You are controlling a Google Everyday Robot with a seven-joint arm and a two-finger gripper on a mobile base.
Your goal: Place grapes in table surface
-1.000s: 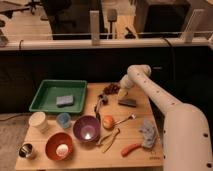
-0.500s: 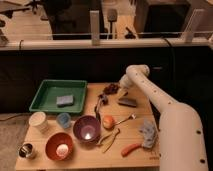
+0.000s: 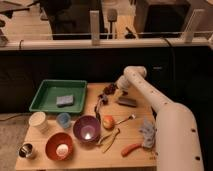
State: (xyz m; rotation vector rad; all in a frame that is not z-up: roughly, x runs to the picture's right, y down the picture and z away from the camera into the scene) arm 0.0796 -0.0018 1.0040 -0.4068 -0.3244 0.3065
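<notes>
The grapes (image 3: 109,89), a small dark reddish-purple cluster, lie on the table surface (image 3: 136,112) near its back edge, right of the green tray. My gripper (image 3: 119,87) hangs at the end of the white arm, just right of the grapes and close against them. Its jaws stand open, and the grapes rest on the wood rather than hanging from the gripper. The arm reaches in from the lower right and bends down at the wrist above the table's back edge.
A green tray (image 3: 46,98) holding a grey block (image 3: 65,100) stands at the back left. A dark flat block (image 3: 126,101), an orange fruit (image 3: 108,121), a purple bowl (image 3: 86,128), an orange bowl (image 3: 60,146), cups, a fork and a grey cloth (image 3: 147,132) crowd the table.
The arm's wrist has shifted only slightly near the table's back edge. The grapes stay in the same spot on the wood.
</notes>
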